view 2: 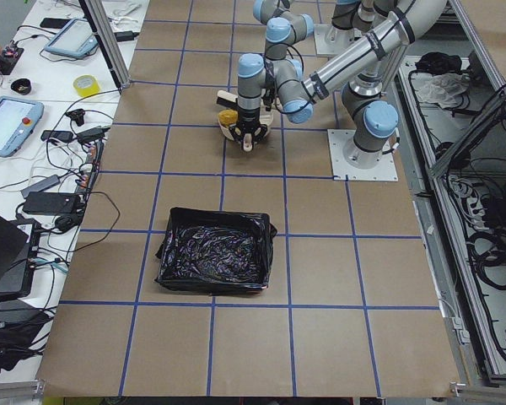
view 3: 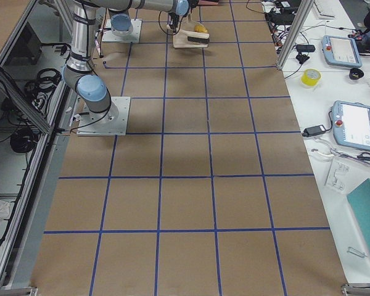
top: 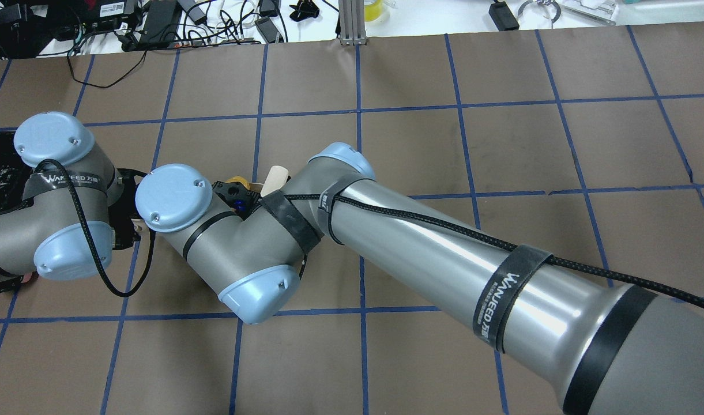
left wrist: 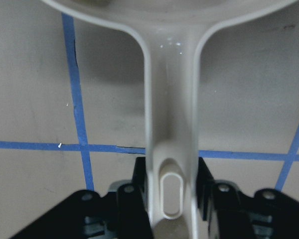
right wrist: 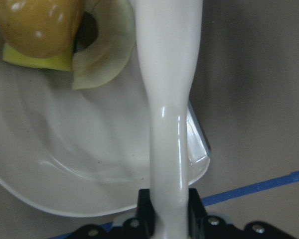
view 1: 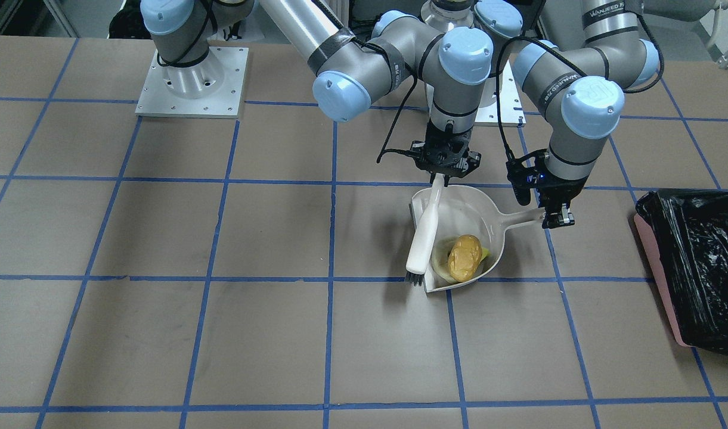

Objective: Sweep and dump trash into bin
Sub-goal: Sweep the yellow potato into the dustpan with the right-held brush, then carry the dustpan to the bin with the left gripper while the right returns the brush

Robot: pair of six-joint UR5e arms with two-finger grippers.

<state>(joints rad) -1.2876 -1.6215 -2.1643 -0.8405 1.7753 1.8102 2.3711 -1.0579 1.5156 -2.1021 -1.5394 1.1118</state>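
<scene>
The beige dustpan (view 1: 477, 217) is held above the table and holds the trash: the tan-yellow potato lump (view 1: 464, 257), the pale crescent slice (right wrist: 107, 59) and the yellow sponge wedge (right wrist: 37, 59) partly under the lump. My left gripper (view 1: 558, 220) is shut on the dustpan's handle (left wrist: 170, 124), as the left wrist view (left wrist: 172, 175) shows. My right gripper (view 1: 445, 174) is shut on the white brush (view 1: 426, 232). The brush's bristles (view 1: 414, 278) rest at the pan's open edge. The bin (view 1: 694, 262), pink with a black bag, stands to the left of my left gripper.
The table is brown with a blue tape grid. The right arm's forearm (top: 444, 259) crosses over the middle of it. The bin also shows in the exterior left view (view 2: 215, 261). Tablets, cables and tape rolls lie beyond the table's far edge (top: 352, 34).
</scene>
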